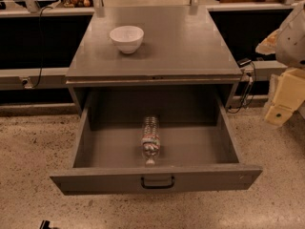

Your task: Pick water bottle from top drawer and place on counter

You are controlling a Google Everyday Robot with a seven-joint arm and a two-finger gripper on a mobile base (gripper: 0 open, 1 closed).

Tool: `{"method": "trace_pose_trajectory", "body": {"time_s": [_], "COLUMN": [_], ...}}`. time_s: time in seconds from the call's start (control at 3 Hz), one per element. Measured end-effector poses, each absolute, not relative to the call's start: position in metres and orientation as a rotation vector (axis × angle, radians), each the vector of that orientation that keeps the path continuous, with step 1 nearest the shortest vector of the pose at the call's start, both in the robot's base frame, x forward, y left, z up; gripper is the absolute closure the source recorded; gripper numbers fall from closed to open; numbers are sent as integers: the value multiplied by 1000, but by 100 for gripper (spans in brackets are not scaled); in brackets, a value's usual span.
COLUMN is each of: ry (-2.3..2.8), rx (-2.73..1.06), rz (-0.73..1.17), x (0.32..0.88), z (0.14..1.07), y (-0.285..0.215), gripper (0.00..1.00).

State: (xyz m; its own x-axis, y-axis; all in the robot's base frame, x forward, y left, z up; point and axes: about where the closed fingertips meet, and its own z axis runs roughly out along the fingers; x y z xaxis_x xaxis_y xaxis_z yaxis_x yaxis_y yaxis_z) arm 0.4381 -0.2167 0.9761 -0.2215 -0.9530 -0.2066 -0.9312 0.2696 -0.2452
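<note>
Bottle (151,138): one item, clear ribbed plastic, laid on its side near the middle of the open drawer (107,149). The cap is turned toward the front panel and the base toward the back.

Surroundings, listed left to right:
- Bowl (127,38): white, upright, set on the left rear part of the counter (190,46), well apart from the bottle.
- Handle (157,182): dark, fixed to the front panel, just below the cap end.
- End effector (285,99): found at the right edge of view, beside the cabinet, outside the drawer and well apart from the bottle. It is spread open.

Handling, as judged:
- The bottle is taken to be light and thin-walled, likely to dent under a hard pinch.
- Its round, ribbed body may roll sideways when nudged.
- How full it is cannot be told.
- A hold is best taken from above, across the ribbed body at the label band, closing from left and right.
- The cap end is judged too narrow and too near the front panel.
</note>
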Motion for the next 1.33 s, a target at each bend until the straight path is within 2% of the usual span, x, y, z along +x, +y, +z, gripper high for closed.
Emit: {"method": "trace_pose_trajectory", "body": {"time_s": [0.33,0.67,1.0,1.33], "ry": [2232,2161,1907,1803], "rx": [-1725,-1944,-2351,-2426], "rz": [-98,-111,-38,-47], "x": [438,454,468,469], "z": [976,948,888,886], "y": [-217,-193,-138,-135], "gripper": [0,0,0,0]}}
